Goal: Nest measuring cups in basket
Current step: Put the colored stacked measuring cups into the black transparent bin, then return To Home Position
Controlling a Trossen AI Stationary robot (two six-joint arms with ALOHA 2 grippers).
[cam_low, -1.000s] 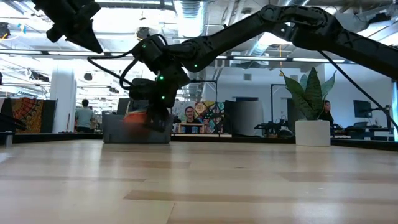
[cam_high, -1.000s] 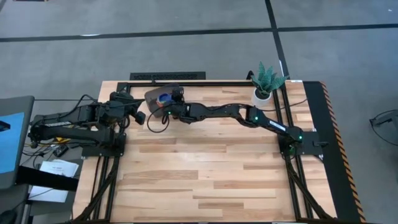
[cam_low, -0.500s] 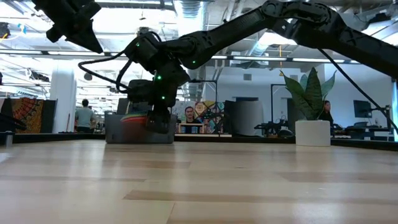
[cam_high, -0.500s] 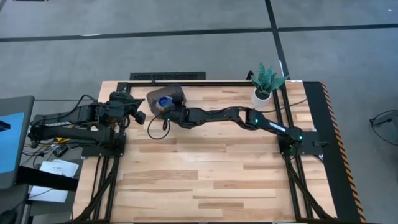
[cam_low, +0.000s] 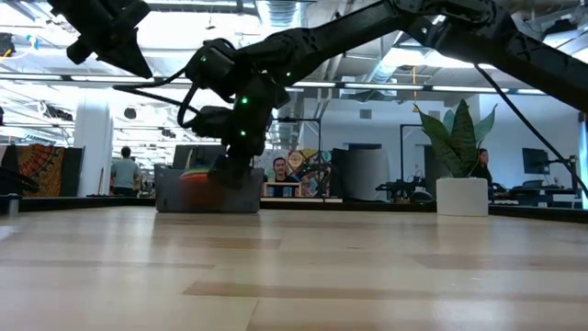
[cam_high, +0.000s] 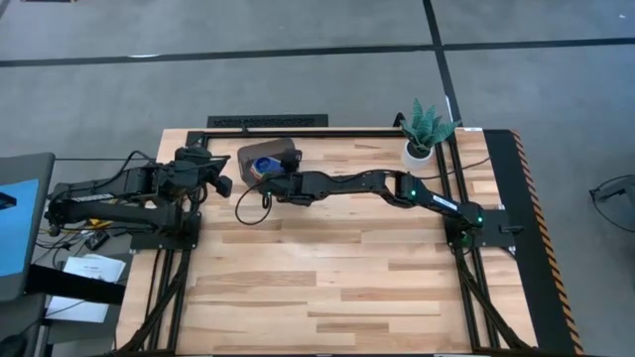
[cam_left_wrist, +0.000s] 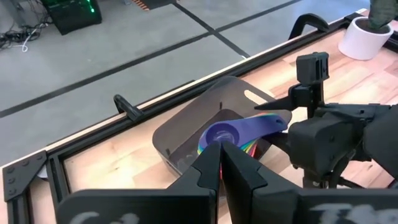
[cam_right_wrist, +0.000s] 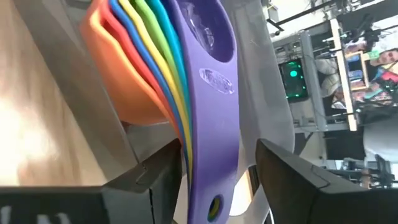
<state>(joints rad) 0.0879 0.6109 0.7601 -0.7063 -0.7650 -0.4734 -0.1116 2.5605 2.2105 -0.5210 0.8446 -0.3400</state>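
Shifted basket [cam_high: 270, 156] holds rainbow-nested measuring cups [cam_right_wrist: 180, 87], purple topmost.

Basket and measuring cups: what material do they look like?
Basket: likely plastic, smoky translucent grey, smooth; the table edge shows dimly through its wall. Measuring cups: apparently moulded plastic, glossy; bright solid colours, thin nested rims, a raised oval mark on the purple-blue handle.

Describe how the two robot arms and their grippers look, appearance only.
Both arms are dark, jointed and slender. The right arm shows small green indicator lights at its joints, and a black cable loops beside its wrist. The right gripper has two flat, angular dark fingers. The left gripper has matching dark wedge-shaped fingers. The left arm carries loose black cabling along its links.
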